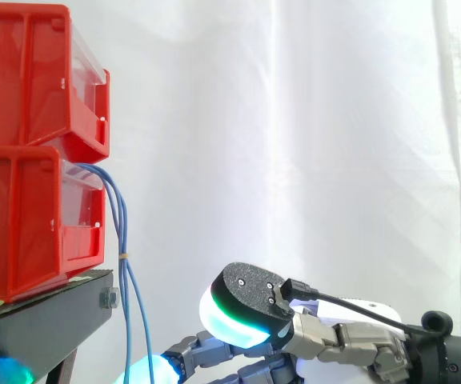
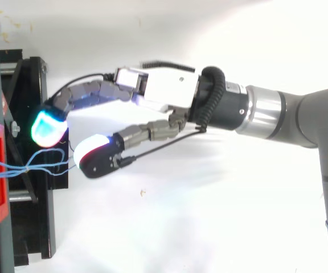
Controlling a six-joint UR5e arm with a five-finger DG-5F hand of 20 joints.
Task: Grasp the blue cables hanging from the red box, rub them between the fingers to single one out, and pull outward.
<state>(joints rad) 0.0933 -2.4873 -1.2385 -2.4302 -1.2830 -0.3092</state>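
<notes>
Hand (image 2: 164, 88) open and holding nothing: its fingers reach out nearly straight toward the bins, with the thumb spread apart below them in the top view. This looks like the approach before the grasp; no cable is pinched yet.

At the far left, two red bins sit stacked on a black stand (image 1: 46, 320), the upper red bin (image 1: 22, 72) on the lower red bin (image 1: 18, 216). The blue cables (image 1: 122, 232) come out over the lower bin's front lip and hang down past the stand's edge, gathered partway by a small yellowish tie (image 1: 123, 255). Seen from above, their loose strands lie in the gap between the cyan-green finger pad (image 2: 47, 128) and the white thumb pad (image 2: 90, 149). In the side view a cyan pad sits low, right against the hanging strands; whether it touches them I cannot tell.

The next move, as I judge it, is to close thumb and fingers on the bundle below the tie, gently enough that the strands can roll against each other. Thin, slack cables may slip out sideways.

Farther right, the grey arm (image 2: 300, 116) stretches off to the edge. A white curtain (image 1: 294, 120) hangs in soft folds behind the work, and the white surface (image 2: 181, 227) under the hand carries only a few small specks (image 2: 143, 193).
</notes>
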